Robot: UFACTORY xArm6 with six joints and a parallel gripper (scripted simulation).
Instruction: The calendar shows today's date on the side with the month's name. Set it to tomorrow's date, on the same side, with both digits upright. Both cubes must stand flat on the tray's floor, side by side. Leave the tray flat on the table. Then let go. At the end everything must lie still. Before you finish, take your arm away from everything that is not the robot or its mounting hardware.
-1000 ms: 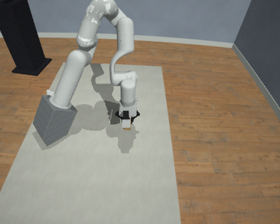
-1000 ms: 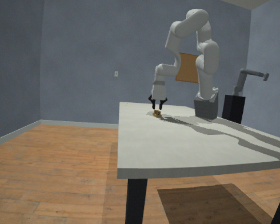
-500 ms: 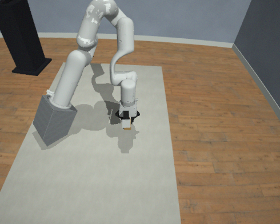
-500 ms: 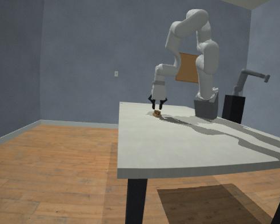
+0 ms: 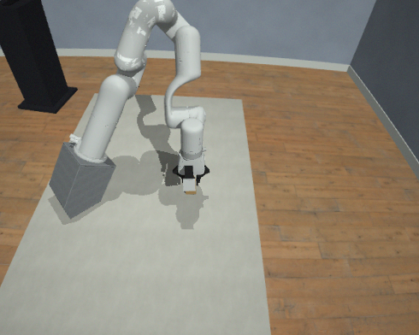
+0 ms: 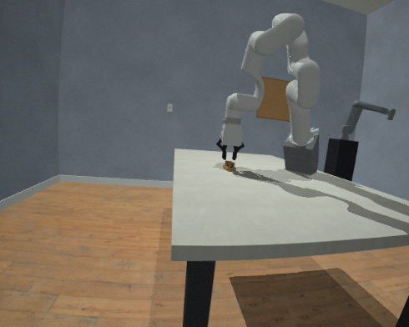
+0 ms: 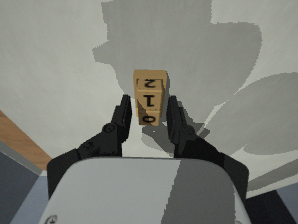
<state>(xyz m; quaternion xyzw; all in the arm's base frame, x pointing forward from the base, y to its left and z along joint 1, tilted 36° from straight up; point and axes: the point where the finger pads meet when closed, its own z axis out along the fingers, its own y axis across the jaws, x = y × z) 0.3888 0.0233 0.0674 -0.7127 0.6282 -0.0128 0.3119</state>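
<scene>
The calendar's wooden tray (image 5: 191,193) (image 6: 229,169) (image 7: 150,73) rests on the table beneath my gripper. In the wrist view, light wooden faces with dark digits show in a row: a 2-like digit (image 7: 149,83) at the far end, a 1 (image 7: 149,101) in the middle and a 0 (image 7: 148,119) at the near end. Which face belongs to which cube, and the month's name, I cannot tell. My gripper (image 6: 229,158) (image 7: 149,104) is partly open and empty, pointing down above the cubes. Its fingers stand apart to either side of them in the wrist view. The top view mostly hides the cubes.
The table (image 5: 157,265) (image 6: 245,208) is long and pale. The arm's grey base block (image 5: 82,184) (image 6: 301,158) stands on it to one side of the calendar. A black pedestal (image 5: 33,55) (image 6: 340,158) stands beyond the table. The arm's shadow falls around the tray.
</scene>
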